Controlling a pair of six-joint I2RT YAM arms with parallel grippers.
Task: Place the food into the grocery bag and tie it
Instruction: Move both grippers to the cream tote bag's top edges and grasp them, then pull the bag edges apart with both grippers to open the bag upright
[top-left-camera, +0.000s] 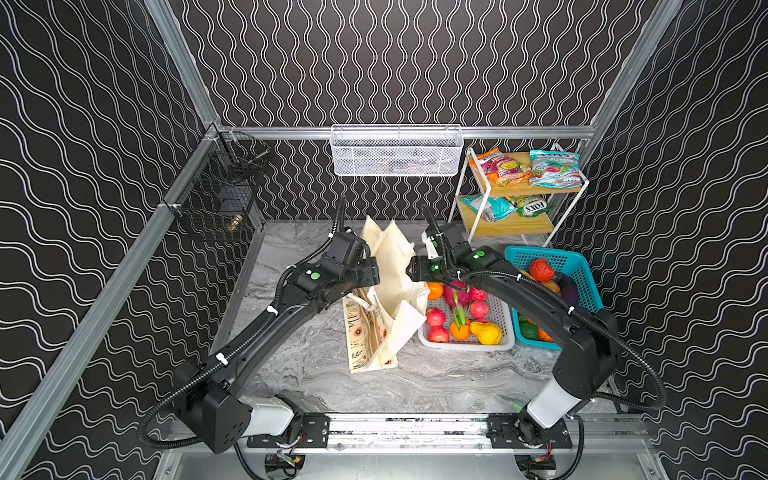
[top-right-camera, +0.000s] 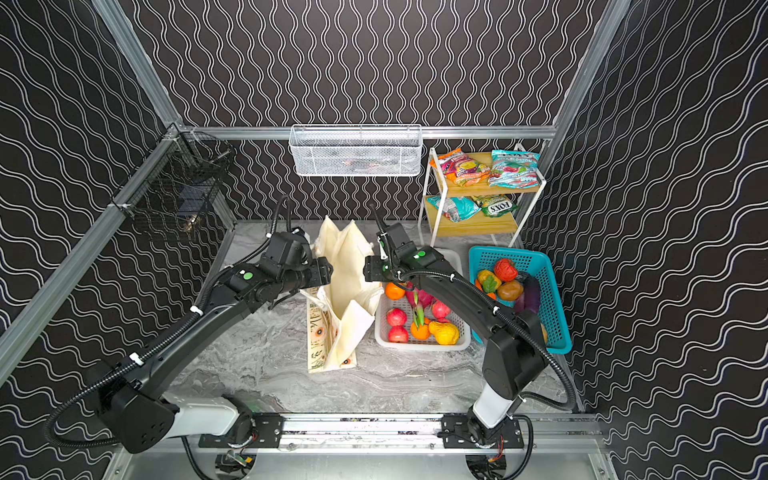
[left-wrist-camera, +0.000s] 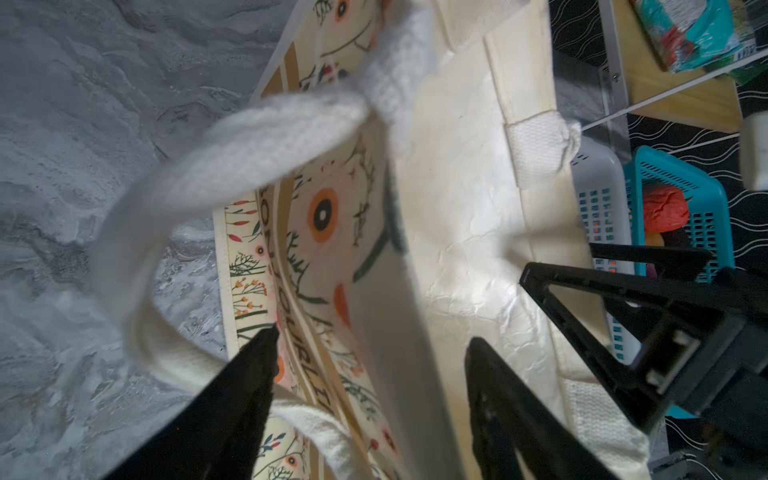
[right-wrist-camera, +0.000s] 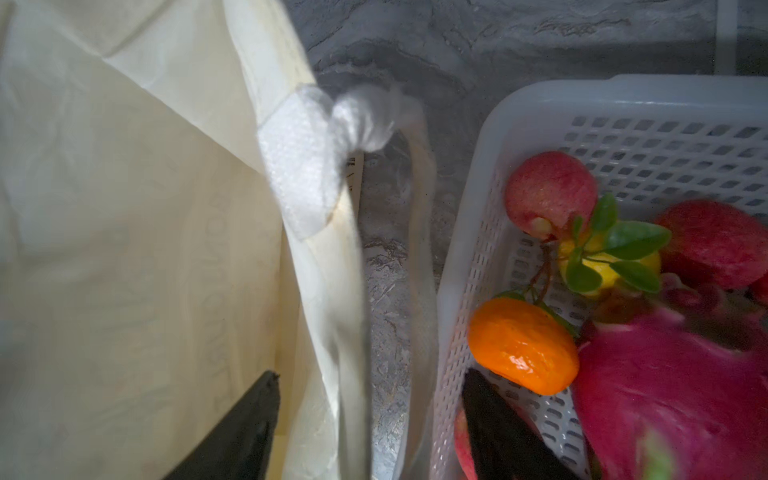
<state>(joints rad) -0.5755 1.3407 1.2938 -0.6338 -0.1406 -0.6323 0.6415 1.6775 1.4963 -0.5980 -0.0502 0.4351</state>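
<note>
The cream grocery bag (top-left-camera: 390, 286) (top-right-camera: 347, 274) stands open mid-table. My left gripper (top-left-camera: 374, 272) (left-wrist-camera: 374, 334) is open, its fingers astride the bag's printed wall (left-wrist-camera: 324, 216) and a white handle (left-wrist-camera: 249, 149). My right gripper (top-left-camera: 412, 270) (right-wrist-camera: 372, 373) is open too, with one finger inside the bag and one over the white basket (right-wrist-camera: 465, 257); the bag's wall and a hanging handle (right-wrist-camera: 419, 249) lie between them. The food is outside the bag: an orange (right-wrist-camera: 523, 357), a dragon fruit (right-wrist-camera: 665, 395), a red ribbed fruit (top-left-camera: 541, 269) and a teal snack packet (top-left-camera: 555, 168).
The white basket (top-left-camera: 465, 345) of fruit touches the bag's right side, and a teal basket (top-left-camera: 582, 266) stands beyond it. A two-tier shelf (top-left-camera: 511, 226) with packets fills the back right corner. A white wire basket (top-left-camera: 397, 151) and a black one (top-left-camera: 220, 195) hang on the rails.
</note>
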